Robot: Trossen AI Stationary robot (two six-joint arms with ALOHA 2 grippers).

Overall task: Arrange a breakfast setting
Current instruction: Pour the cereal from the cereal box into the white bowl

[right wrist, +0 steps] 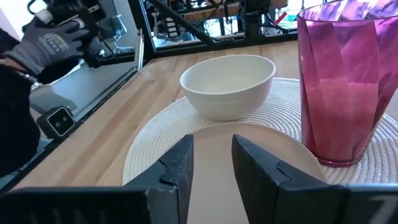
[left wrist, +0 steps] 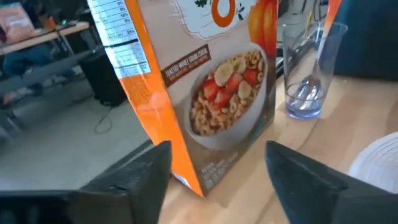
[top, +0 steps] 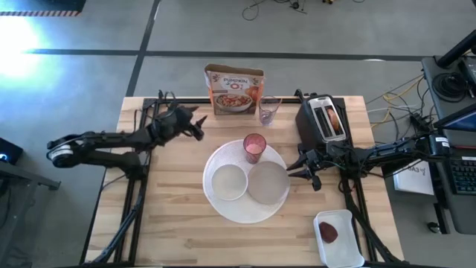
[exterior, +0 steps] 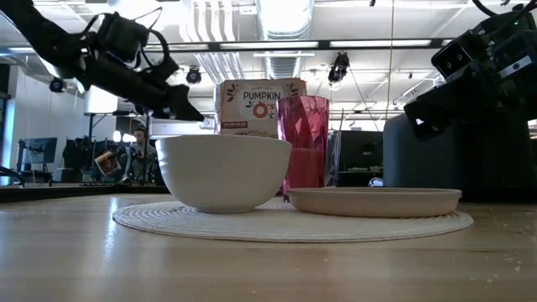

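Items as I see them from my station, nearest first.

1. White rectangular tray point(top: 341, 238), front right corner of the table point(top: 171, 231); the dark-red fruit point(top: 328, 233) lies on it.
2. Big round white placemat point(top: 223, 207), mid-table. On it: small white bowl point(top: 228, 182) to the left, small pale round plate point(top: 268, 182) just beside it to the right, pink cup point(top: 254, 147) upright at the placemat's far edge.
3. Right gripper point(top: 303, 172), just beside the big placemat's right rim. My right wrist view shows its fingers point(right wrist: 180, 165) slightly apart, gripping nothing, poised over the small pale plate.
4. Left gripper point(top: 199, 123), raised left of the cup, pointing at the cereal box. Fingers point(left wrist: 146, 171) spread wide, nothing between them.
5. Toaster point(top: 324, 119), back right; the browned bread ring point(top: 336, 117) sits in a slot.
6. Cereal box point(top: 234, 90), upright at the back edge.
7. Clear stemless glass point(top: 268, 110), just right of the box, with the metal spoon point(left wrist: 309, 87) standing in it.
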